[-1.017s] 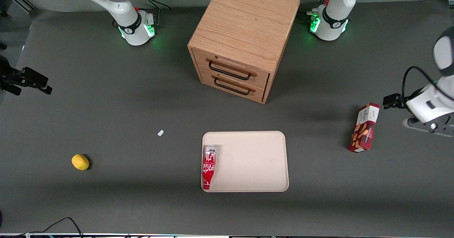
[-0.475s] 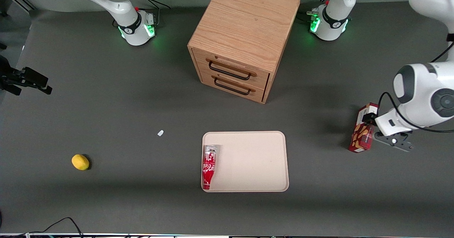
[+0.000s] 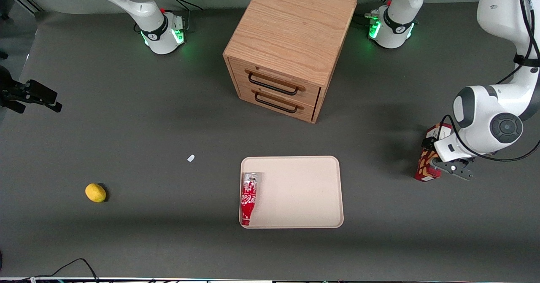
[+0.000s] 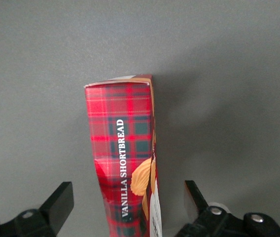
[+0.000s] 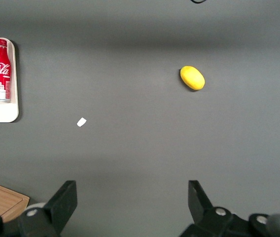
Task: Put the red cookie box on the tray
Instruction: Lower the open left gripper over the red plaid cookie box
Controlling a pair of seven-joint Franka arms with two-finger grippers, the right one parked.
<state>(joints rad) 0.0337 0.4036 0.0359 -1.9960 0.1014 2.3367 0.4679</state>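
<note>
Evidently the gripper (image 4: pixel 126 205) hangs spread wide around the slim plaid cardboard red cookie box (image 4: pixel 125 158), apparently untouched; the front and right wrist views show the smooth cream tray (image 3: pixel 299 190).

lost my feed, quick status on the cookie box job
Claw open, straddling red cookie box. Box on table, not gripped. Tray holds Coca-Cola bottle at one edge.

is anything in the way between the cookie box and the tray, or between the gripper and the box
Nothing visible blocks either. The gripper is open, straddling the red cookie box with a finger on each side. Bare table lies between the box and the tray; a Coca-Cola bottle lies along the tray's edge toward the parked arm.
</note>
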